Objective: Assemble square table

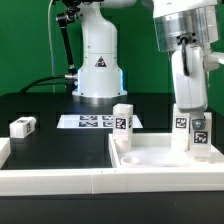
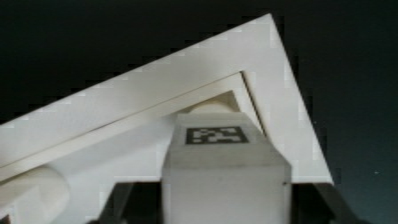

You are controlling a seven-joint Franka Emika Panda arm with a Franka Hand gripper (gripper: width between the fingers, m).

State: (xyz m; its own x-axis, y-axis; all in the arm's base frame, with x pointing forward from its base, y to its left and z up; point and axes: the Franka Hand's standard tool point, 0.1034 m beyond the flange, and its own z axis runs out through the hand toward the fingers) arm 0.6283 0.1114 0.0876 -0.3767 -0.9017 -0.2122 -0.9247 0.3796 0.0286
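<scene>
So my gripper is clenched on a tagged white leg, upright over the tabletop corner at the exterior view's right (touching or not, can't tell), second leg standing at another corner, third leg lying on the black table.

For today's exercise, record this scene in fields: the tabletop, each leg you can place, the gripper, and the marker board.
tabletop: white tray, at the exterior view's right
corner leg: upright at the tabletop's far left corner
loose leg: lying on the black table, at the exterior view's left
right leg: between the gripper fingers, over a tabletop corner
gripper state: unclear
marker board: flat, behind the tabletop
</scene>
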